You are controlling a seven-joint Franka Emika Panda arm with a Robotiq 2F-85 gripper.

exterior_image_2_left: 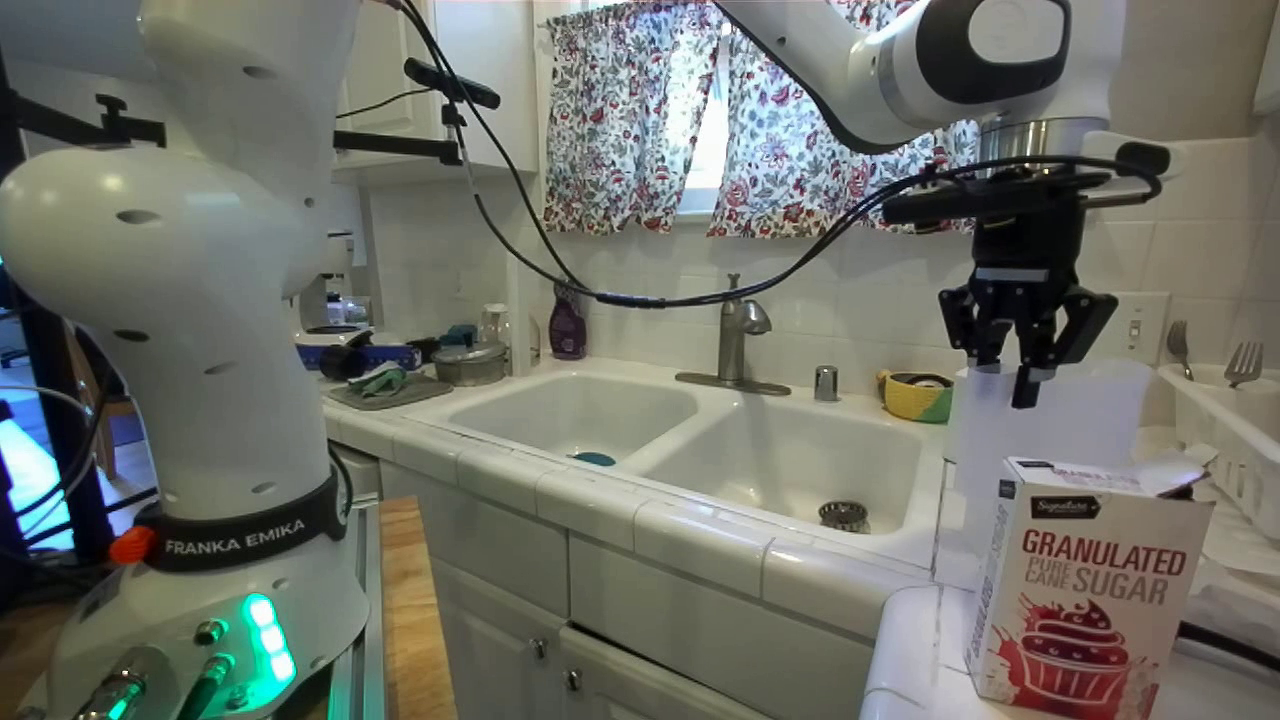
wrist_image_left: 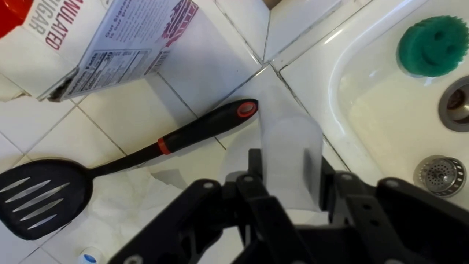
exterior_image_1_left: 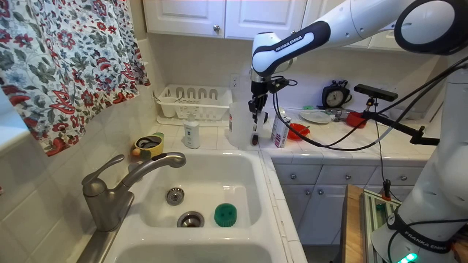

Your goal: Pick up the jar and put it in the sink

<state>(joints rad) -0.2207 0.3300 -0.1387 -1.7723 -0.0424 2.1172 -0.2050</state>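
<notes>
Jar (exterior_image_1_left: 241, 126) on the bench (exterior_image_1_left: 212, 138), just beside the sink (exterior_image_1_left: 236, 177), base apparently down; no clear lift. End effector (wrist_image_left: 291, 171) closed on the jar's handle (wrist_image_left: 291, 146), a finger (wrist_image_left: 255, 161) against either side by the wrist view. Sink at 7 o'clock from the jar in an exterior view, sugar box (exterior_image_1_left: 280, 133) at 3. Reckon reach and grasp done, firmness unproven. Remaining: raise the jar clear, carry toward 7 o'clock, lower it in, mindful of the scrubber (exterior_image_1_left: 225, 215) at 6, let go
</notes>
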